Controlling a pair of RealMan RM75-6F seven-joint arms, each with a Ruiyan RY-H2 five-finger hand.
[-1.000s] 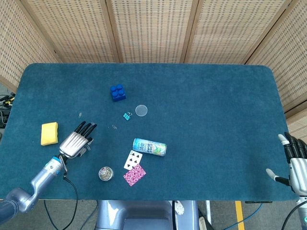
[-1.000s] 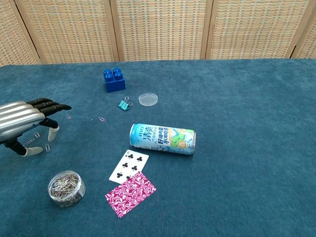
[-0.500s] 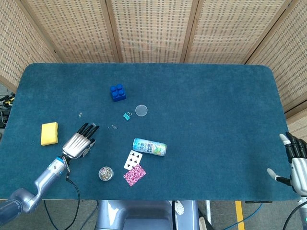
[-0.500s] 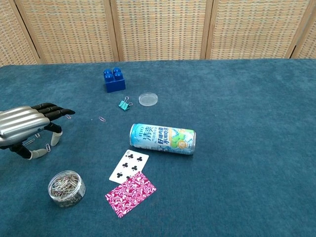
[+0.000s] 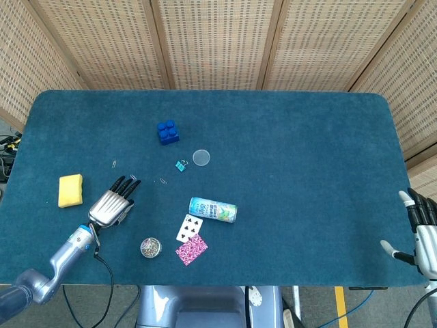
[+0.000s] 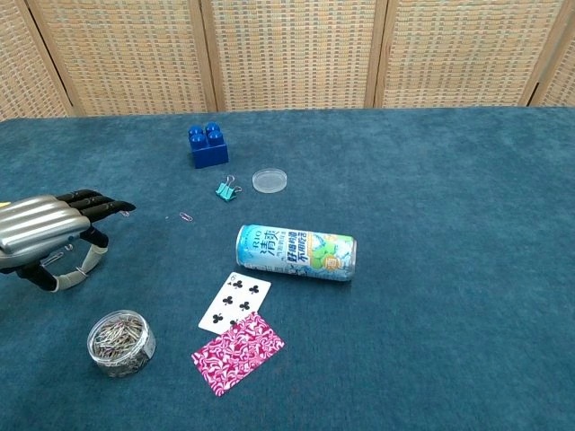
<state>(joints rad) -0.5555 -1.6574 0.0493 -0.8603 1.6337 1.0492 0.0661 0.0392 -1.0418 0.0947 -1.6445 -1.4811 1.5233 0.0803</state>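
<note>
Yellow sponge (image 5: 70, 190), far left. Left hand (image 6: 43, 235) over loose paper clips (image 6: 83, 267), fingers spread, holding nothing. Jar of clips (image 6: 120, 342) near it. Drink can (image 6: 296, 253) on its side, large lettering readable. Right hand (image 5: 423, 234) at the table (image 5: 307, 157) edge, empty, fingers apart.

You are working in what looks like a robot test room rather than a home or shop: a counter (image 5: 287, 171) covered edge to edge in teal felt stands boxed in by woven cane screens (image 5: 215, 42) that shut out everything behind. On the felt lies a staged mix of unrelated small goods, among them a blue building block (image 5: 167, 132), a drink can (image 5: 212, 210) on its side and playing cards (image 5: 190, 228). Loose cables (image 5: 102, 273) hang below the counter's near edge, over a grey floor with a yellow stripe (image 5: 339, 307).
</note>
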